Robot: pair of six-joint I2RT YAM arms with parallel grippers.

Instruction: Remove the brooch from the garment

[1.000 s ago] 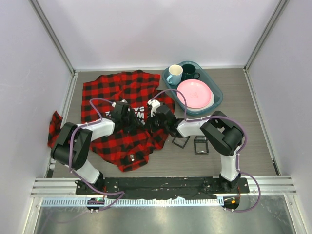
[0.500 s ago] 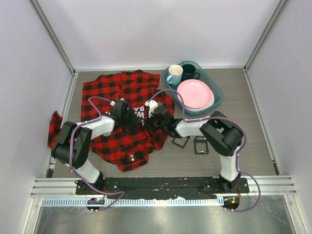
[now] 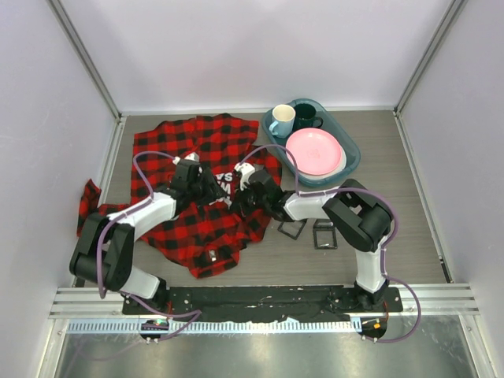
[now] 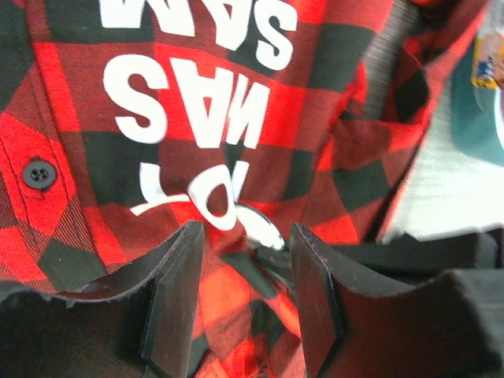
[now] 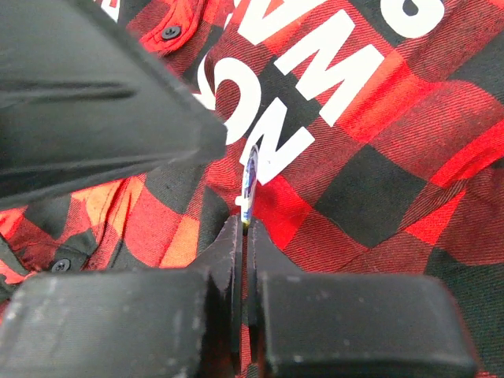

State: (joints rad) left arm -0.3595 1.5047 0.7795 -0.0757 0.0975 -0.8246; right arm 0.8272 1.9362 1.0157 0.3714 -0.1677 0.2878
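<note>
The red-and-black checked shirt (image 3: 189, 142) with white block lettering lies spread on the left half of the table. The brooch (image 5: 250, 177), a small pale disc, stands on edge on the cloth beside the lettering. It also shows in the left wrist view (image 4: 264, 227). My right gripper (image 5: 242, 224) is shut on the brooch's lower edge; it shows in the top view (image 3: 238, 200). My left gripper (image 4: 248, 236) is open, the brooch beyond its fingertips, low over the cloth, and faces the right gripper in the top view (image 3: 216, 192).
A teal bin (image 3: 352, 157) at the back right holds a pink plate (image 3: 315, 151), a white cup (image 3: 282, 120) and a dark mug (image 3: 306, 116). Two small black square frames (image 3: 293, 229) lie on the table right of the shirt. A sleeve (image 3: 88, 206) hangs at the left edge.
My left arm has stretched out, its elbow dropping toward the near left and its wrist moving a little farther back. My right gripper has edged slightly left, staying on the shirt.
</note>
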